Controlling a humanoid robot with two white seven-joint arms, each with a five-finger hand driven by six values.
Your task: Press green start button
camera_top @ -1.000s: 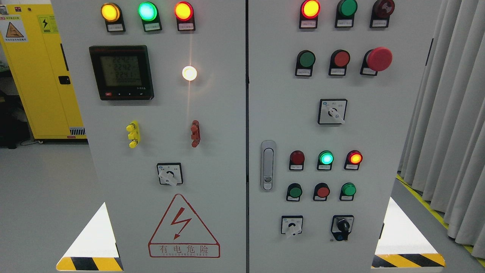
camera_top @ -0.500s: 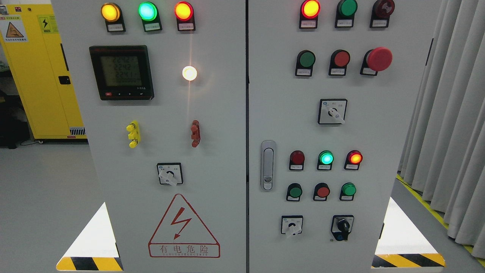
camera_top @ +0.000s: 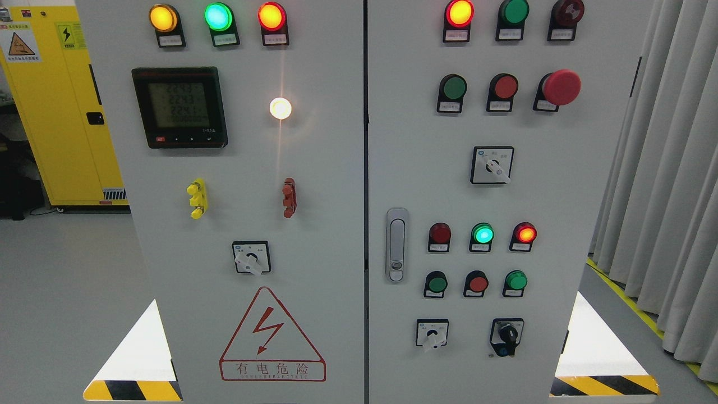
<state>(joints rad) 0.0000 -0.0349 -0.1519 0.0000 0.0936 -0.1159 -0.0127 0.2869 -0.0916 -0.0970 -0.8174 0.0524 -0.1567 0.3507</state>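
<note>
A grey control cabinet (camera_top: 314, 168) with two doors fills the head view. Its right door carries green push buttons: one in the upper row (camera_top: 454, 88), one at the lower left (camera_top: 436, 284) and one at the lower right (camera_top: 515, 280). Their small labels are too fine to read, so I cannot tell which is the start button. Red buttons (camera_top: 506, 87) (camera_top: 478, 283) sit beside them. A lit green lamp (camera_top: 482, 233) glows above the lower row. Neither of my hands nor any arm shows.
A red mushroom stop button (camera_top: 561, 87) juts out at the upper right. Rotary switches (camera_top: 492, 165) (camera_top: 432, 333), a key switch (camera_top: 507, 335) and a door handle (camera_top: 397, 244) are on the right door. A yellow cabinet (camera_top: 56, 112) stands left; curtains (camera_top: 667, 168) hang right.
Only the digits on the left door's meter have flickered.
</note>
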